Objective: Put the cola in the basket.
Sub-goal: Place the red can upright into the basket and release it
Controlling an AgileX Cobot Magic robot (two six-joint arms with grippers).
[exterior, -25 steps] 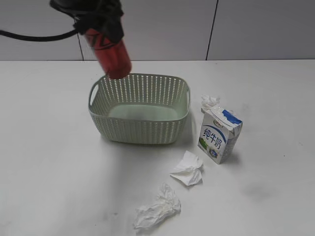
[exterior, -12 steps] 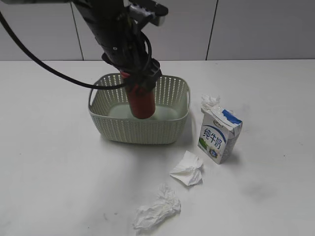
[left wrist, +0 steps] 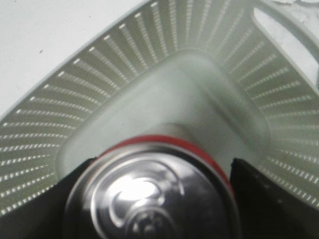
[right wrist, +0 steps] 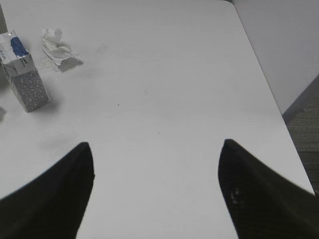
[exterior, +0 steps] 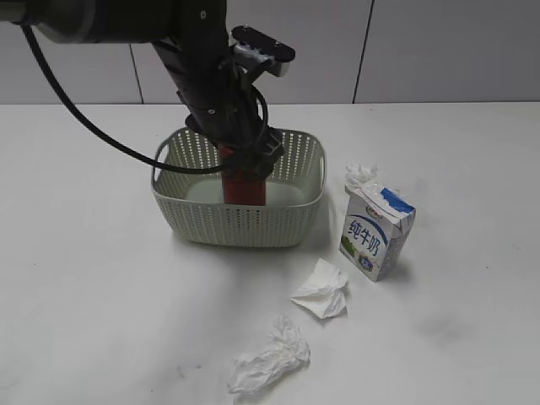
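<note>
The red cola can [exterior: 245, 186] stands upright inside the pale green perforated basket [exterior: 211, 224], its lower part hidden by the basket wall. My left gripper [exterior: 245, 160] is opening around the can's upper part from above. In the left wrist view the can's silver top [left wrist: 149, 196] fills the bottom between my two black fingers, with the basket's floor and walls [left wrist: 124, 59] beyond it. My right gripper [right wrist: 155, 149] is open and empty over bare white table; it does not show in the exterior view.
A blue-and-white milk carton [exterior: 375, 232] stands right of the basket, with a crumpled tissue [exterior: 361, 175] behind it. Two more crumpled tissues [exterior: 322, 291] [exterior: 270, 361] lie in front. The carton [right wrist: 22, 74] and a tissue [right wrist: 56, 46] also show in the right wrist view.
My left gripper has carried the can from above the basket's far left rim down into the basket. The can is now lower and more upright than half a second ago.
</note>
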